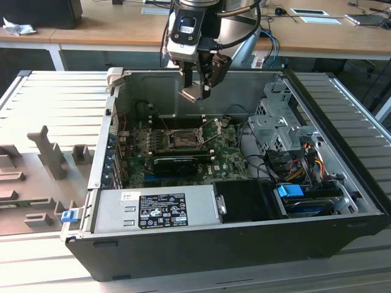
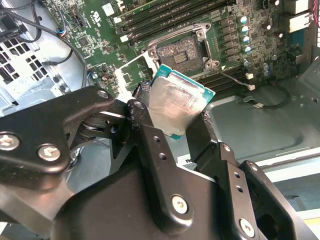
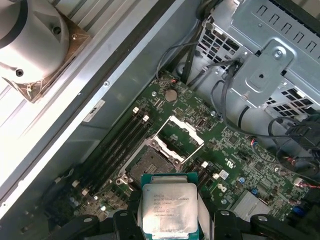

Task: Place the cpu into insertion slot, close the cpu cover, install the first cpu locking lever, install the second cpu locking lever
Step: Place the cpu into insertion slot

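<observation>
my black two-fingered claw [image 1: 197, 85] is clamped on the cpu [image 1: 190, 93], a small flat square chip with a pale silvery face and a teal-green edge. in both wrist views one finger presses each of two opposite sides of the chip [image 2: 172, 105], and the silvery face [image 3: 169, 207] is turned toward the cameras. in the exterior view i hang in the upper middle of the frame, over the back rim of the open black metal computer case [image 1: 244, 244], and the chip is tilted, well apart from the board beneath.

lower in that frame, near the centre, lies the insertion slot [image 1: 182, 139], a square socket with a dark centre and a silvery metal rim. it sits bare on the green motherboard [image 1: 223, 159]. in the first wrist view the socket [image 3: 150, 165] is just past the chip's far edge. the cpu cover [image 3: 182, 135], a thin silvery metal frame with a square window, is swung up off the socket and stands tilted just beside it. the second wrist view shows the same socket [image 2: 181, 54] uncovered, with the cover [image 2: 131, 75] lifted off it to one side.

rows of long dark memory slots [image 3: 112, 145] run alongside the socket. in the exterior view a long black expansion card [image 1: 174, 163] lies just below the socket. a grey boxy power supply [image 1: 153, 207] fills the case's lower left, and a silvery perforated drive cage [image 1: 278, 122] stands at the exterior view's right. the case rests on a grey slatted table [image 1: 55, 97].
</observation>
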Robot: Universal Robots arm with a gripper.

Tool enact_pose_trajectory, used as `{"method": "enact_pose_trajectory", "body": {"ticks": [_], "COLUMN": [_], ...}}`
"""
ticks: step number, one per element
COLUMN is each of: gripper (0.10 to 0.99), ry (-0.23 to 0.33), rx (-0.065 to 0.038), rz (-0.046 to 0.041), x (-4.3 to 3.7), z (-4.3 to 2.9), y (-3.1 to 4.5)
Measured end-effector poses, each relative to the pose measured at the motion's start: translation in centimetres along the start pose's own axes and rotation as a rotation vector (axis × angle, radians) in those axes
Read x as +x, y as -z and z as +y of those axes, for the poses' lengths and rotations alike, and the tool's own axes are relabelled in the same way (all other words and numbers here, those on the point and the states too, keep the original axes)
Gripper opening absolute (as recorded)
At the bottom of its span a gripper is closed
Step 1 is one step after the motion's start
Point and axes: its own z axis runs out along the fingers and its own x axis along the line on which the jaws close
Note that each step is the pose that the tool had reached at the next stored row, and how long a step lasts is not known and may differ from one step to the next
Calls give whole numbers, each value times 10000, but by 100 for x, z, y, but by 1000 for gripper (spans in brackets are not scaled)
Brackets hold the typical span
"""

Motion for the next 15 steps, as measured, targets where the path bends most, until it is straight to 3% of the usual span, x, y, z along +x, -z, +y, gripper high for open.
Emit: {"method": "enact_pose_trajectory", "body": {"ticks": [15], "gripper": [533], "ry": [-591], "rx": [-12], "rz": [-52], "x": [0], "z": [0], "y": [-3]}}
